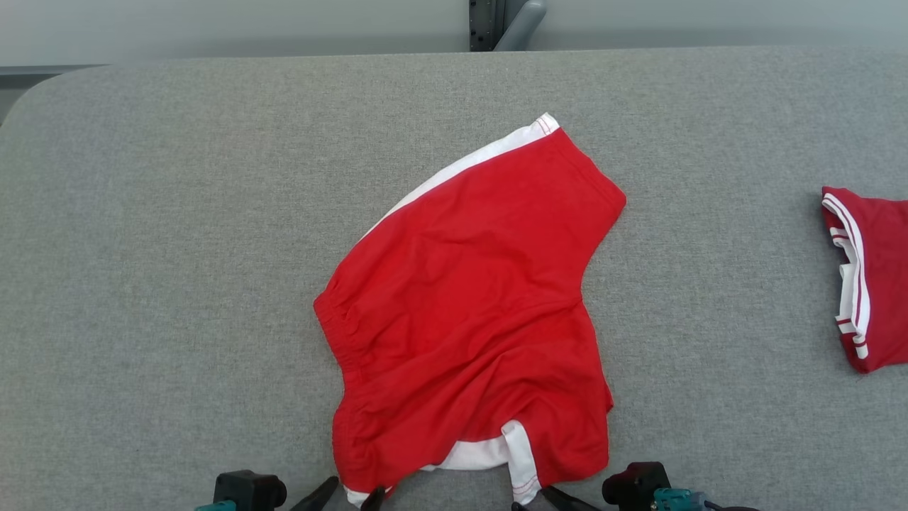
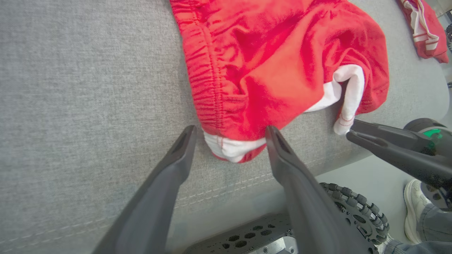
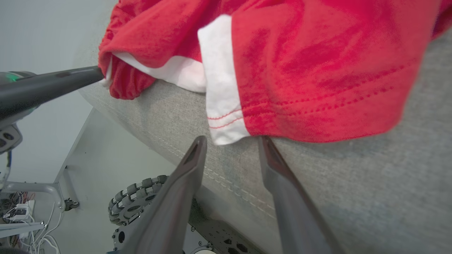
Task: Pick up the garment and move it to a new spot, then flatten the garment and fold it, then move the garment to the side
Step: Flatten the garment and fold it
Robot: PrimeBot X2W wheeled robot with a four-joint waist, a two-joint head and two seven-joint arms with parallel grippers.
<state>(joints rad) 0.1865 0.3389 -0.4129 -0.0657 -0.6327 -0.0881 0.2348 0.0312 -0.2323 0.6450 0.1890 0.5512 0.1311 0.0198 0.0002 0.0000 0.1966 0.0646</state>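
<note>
The garment (image 1: 468, 298) is a pair of red shorts with white side panels, lying crumpled on the grey table (image 1: 142, 248) with its lower edge near the table's front. My left gripper (image 1: 351, 495) is open, and in the left wrist view its fingers (image 2: 230, 132) straddle the white-lined waistband corner of the garment (image 2: 268, 63). My right gripper (image 1: 543, 502) is open too. In the right wrist view its tips (image 3: 233, 139) sit just below the white hem corner of the garment (image 3: 317, 70), jaws narrowly apart, with nothing gripped.
A second red garment with white stripes (image 1: 869, 277) lies at the table's right edge. The table's front edge runs right under both grippers, with the robot's wheeled base (image 2: 353, 211) below it. A person's shoe (image 2: 416, 201) stands on the floor beside the base.
</note>
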